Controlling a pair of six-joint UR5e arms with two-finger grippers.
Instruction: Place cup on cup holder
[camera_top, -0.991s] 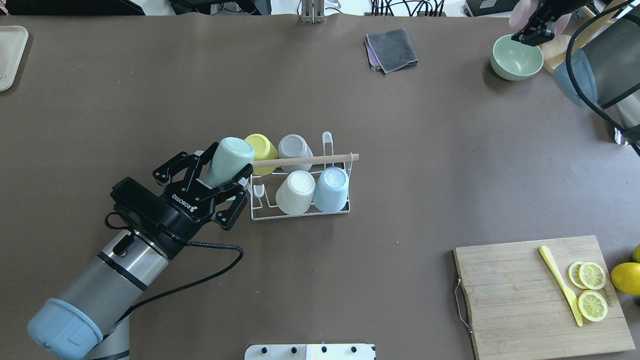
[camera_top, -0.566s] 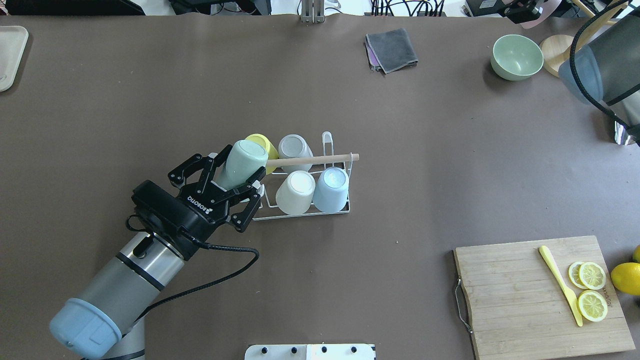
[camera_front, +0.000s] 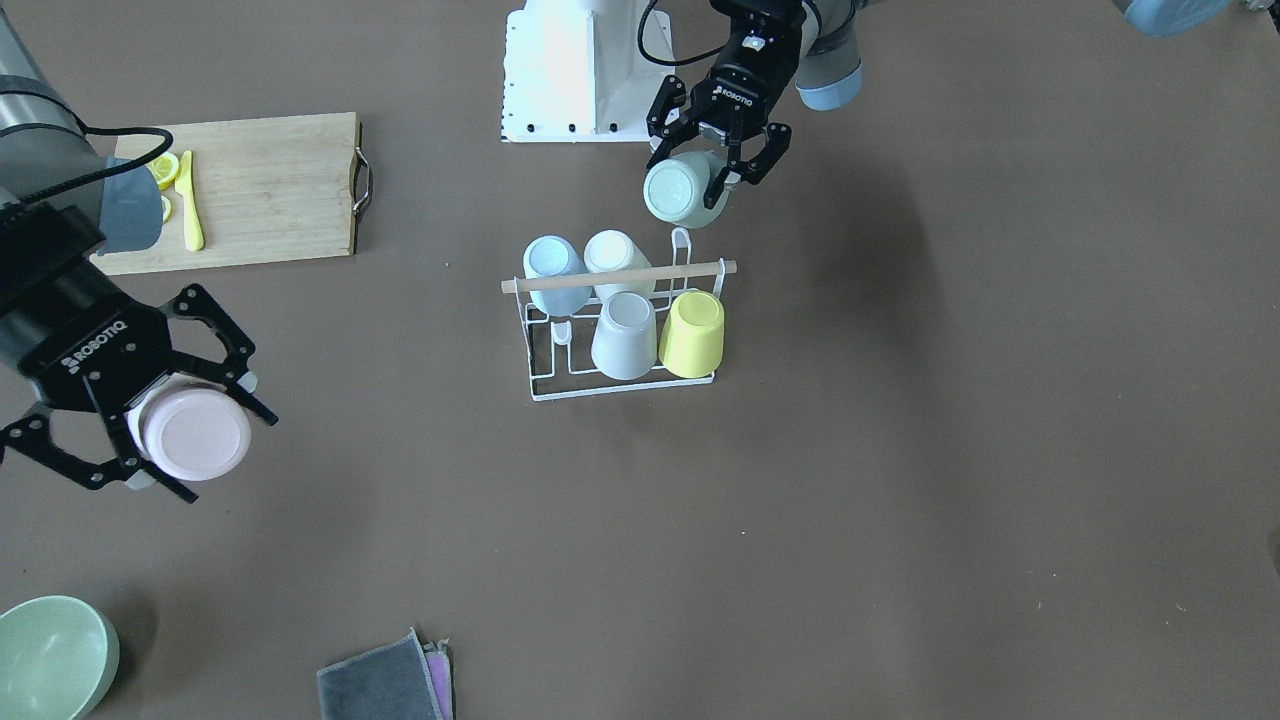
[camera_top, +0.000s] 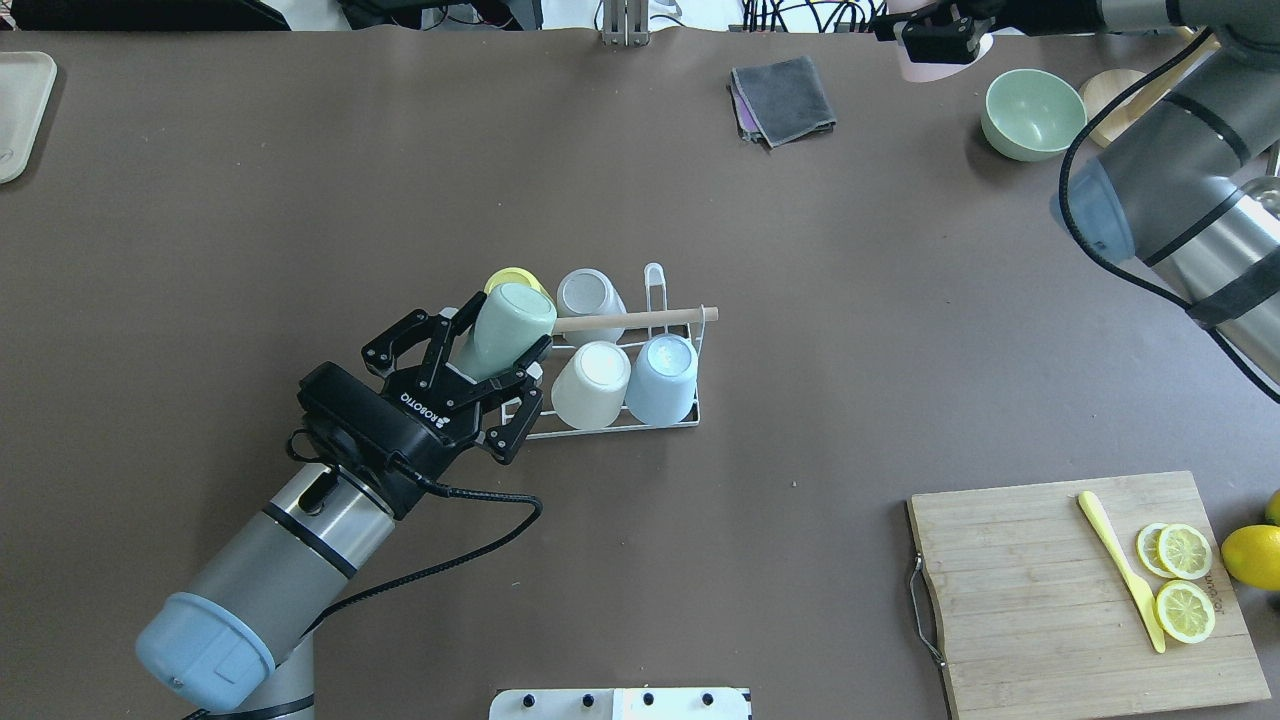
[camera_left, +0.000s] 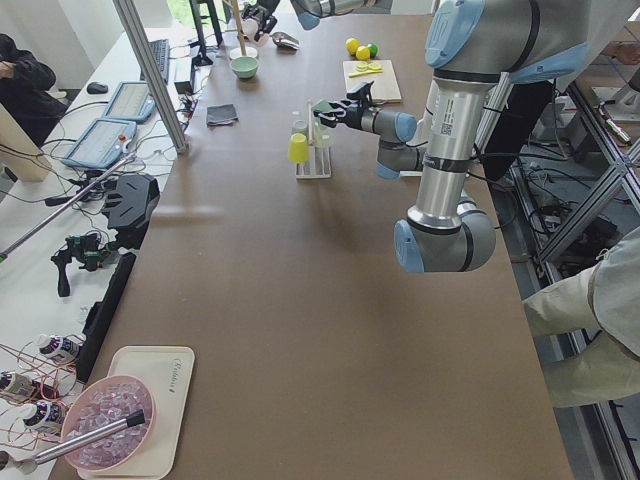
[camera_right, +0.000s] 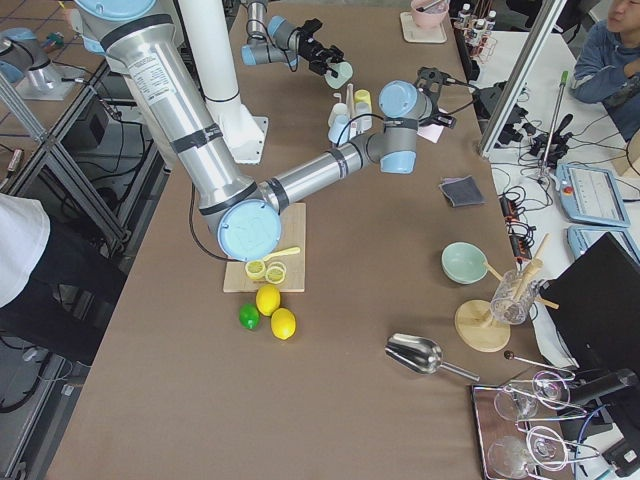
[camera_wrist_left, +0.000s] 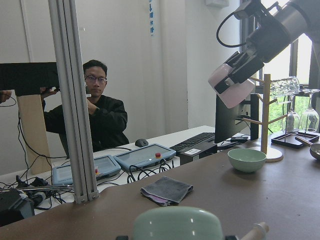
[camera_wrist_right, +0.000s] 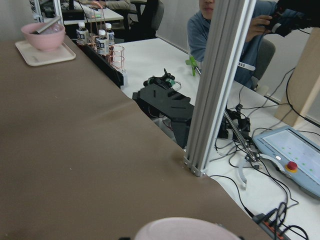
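Mint cup (camera_front: 678, 192), pink cup (camera_front: 195, 435) (white holder (camera_front: 620, 390))

Wooden cutting board (camera_top: 1040, 590) near right on my brown surface (camera_top: 300, 180) — yellow knife (camera_top: 1120, 570) and lemon slices (camera_top: 1184, 550) lie on it, whole lemon (camera_top: 1252, 557) just off its right edge. Green bowl (camera_top: 1033, 112) far right. Folded grey cloth (camera_top: 785, 98) by far edge — cream tray (camera_top: 20, 110) far left.

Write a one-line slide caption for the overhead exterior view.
Left gripper holds a pale green cup, tilted, at the end of a white wire cup holder carrying four upturned cups.
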